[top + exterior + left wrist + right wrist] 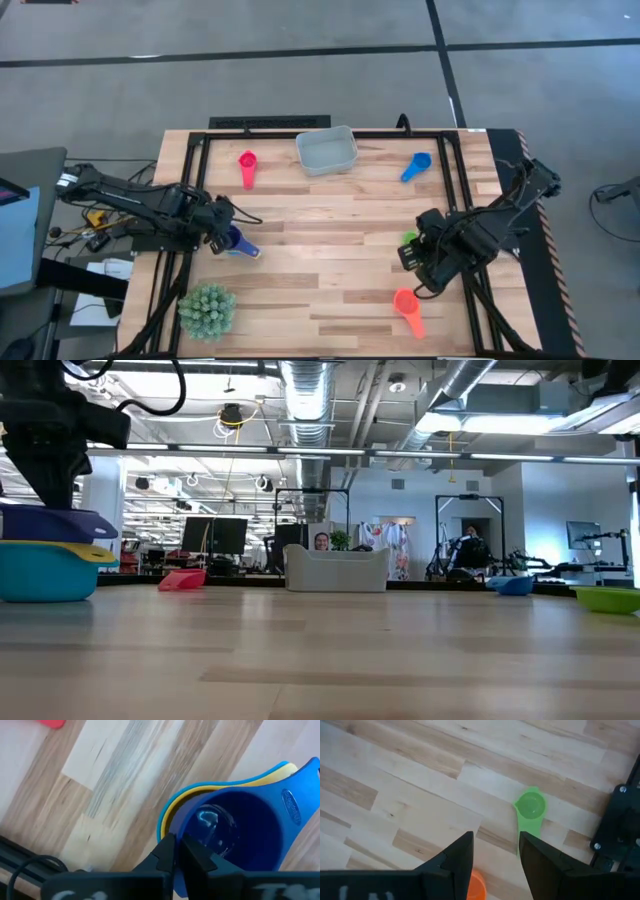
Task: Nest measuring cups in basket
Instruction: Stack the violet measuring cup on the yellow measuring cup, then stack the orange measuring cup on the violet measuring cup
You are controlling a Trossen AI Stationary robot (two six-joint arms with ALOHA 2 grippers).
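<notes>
left gripper: pinched on the rim of the dark blue cup, nested in yellow and light blue cups, well left-front of the basket.
right gripper: fingers spread, above the green cup, right-front of the basket.
red cup: just left of the basket.
blue cup: right of the basket.

The right claw hangs open over the table, near the green cup.

I count seven measuring cups: red, blue, green, orange, plus three nested together, dark blue in yellow in light blue. One basket. One spiky plant. Two arms.
</notes>
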